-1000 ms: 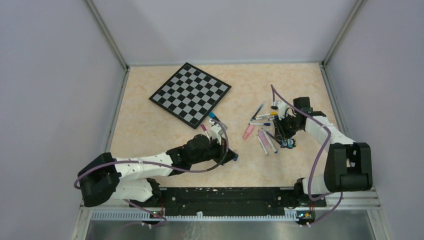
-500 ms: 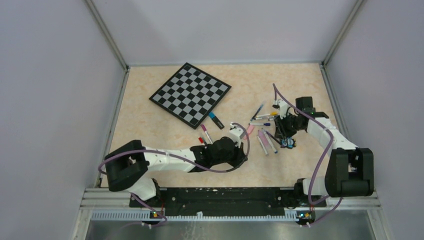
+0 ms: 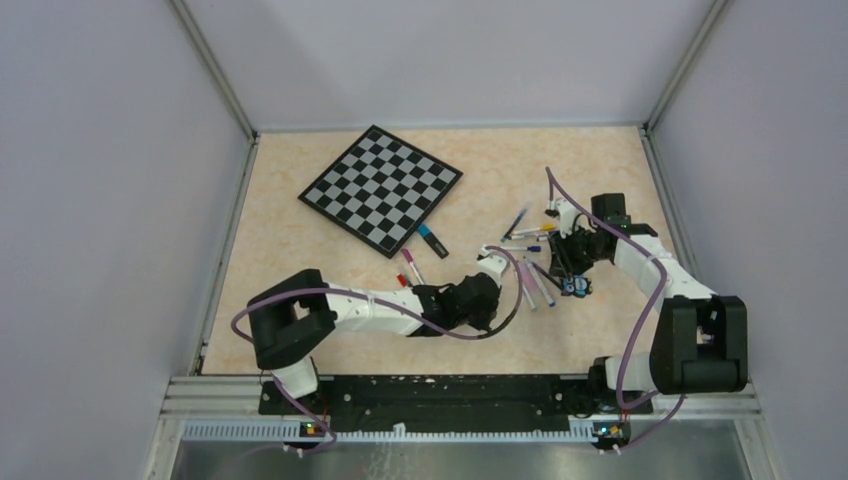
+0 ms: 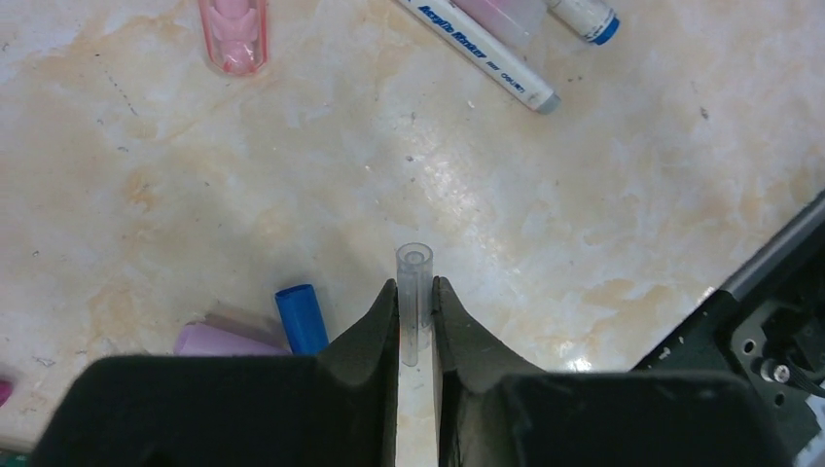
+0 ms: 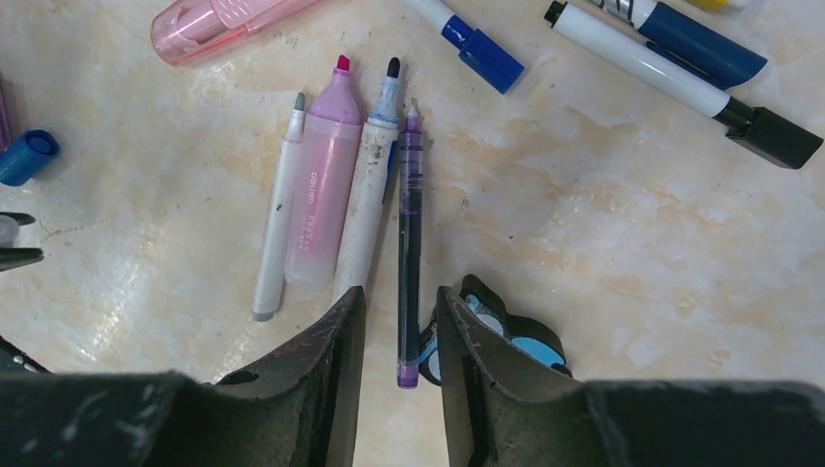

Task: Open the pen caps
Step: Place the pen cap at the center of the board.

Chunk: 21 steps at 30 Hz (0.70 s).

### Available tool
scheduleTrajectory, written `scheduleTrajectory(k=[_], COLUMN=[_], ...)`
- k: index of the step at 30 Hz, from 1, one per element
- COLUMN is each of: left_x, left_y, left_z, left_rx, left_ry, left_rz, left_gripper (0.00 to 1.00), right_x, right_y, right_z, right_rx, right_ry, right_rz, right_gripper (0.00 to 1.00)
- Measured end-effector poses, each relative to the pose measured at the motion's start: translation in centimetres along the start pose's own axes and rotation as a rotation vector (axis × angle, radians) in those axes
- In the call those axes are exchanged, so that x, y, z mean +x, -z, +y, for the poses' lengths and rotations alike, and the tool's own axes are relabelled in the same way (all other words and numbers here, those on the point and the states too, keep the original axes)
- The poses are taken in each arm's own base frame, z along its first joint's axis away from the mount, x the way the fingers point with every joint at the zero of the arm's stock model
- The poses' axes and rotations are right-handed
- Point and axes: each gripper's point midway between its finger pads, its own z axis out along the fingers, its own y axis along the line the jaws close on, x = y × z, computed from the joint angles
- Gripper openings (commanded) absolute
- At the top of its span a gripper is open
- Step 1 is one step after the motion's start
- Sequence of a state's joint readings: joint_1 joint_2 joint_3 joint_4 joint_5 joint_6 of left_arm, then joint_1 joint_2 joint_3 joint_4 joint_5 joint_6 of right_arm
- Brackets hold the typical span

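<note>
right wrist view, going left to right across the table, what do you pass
blue cap → thin white pen → pink highlighter → white marker with black tip → purple pen → black-and-blue figure

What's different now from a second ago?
The left pincer swung right, from the checkerboard's corner toward the pens; a clear cap sits between its fingers. The right pincer, checkerboard and pens stayed put.
</note>
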State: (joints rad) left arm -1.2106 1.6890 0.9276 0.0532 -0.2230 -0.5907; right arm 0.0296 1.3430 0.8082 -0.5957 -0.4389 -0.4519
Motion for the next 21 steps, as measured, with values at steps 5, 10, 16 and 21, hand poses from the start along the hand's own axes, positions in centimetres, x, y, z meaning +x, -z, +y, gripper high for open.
scheduleTrajectory(k=[5, 10, 16, 21], left_x=[0.7, 1.0, 1.4, 1.7], left_y=[-1.1, -1.8, -1.7, -1.6], left_z=[1.0, 1.9, 2.5, 2.7], left_rx=[-0.086, -0.159, -0.186, -0.197], left_ry=[-0.022, -0.042, -0.051, -0.054], left_rz=[0.055, 0.092, 0.11, 0.121], left_gripper=[0.25, 0.31, 0.33, 0.33], right_x=[0.0, 0.4, 0.8, 1.1], right_y=[0.0, -0.4, -0.7, -0.9], right_z=[0.0, -0.1, -0.6, -1.0], right_rx=[0.0, -0.003, 0.015, 0.033], right_ry=[-0.001, -0.009, -0.017, -0.024], right_rz=[0.002, 0.019, 0.041, 0.058], right_gripper=[0.32, 0.3, 0.15, 0.06])
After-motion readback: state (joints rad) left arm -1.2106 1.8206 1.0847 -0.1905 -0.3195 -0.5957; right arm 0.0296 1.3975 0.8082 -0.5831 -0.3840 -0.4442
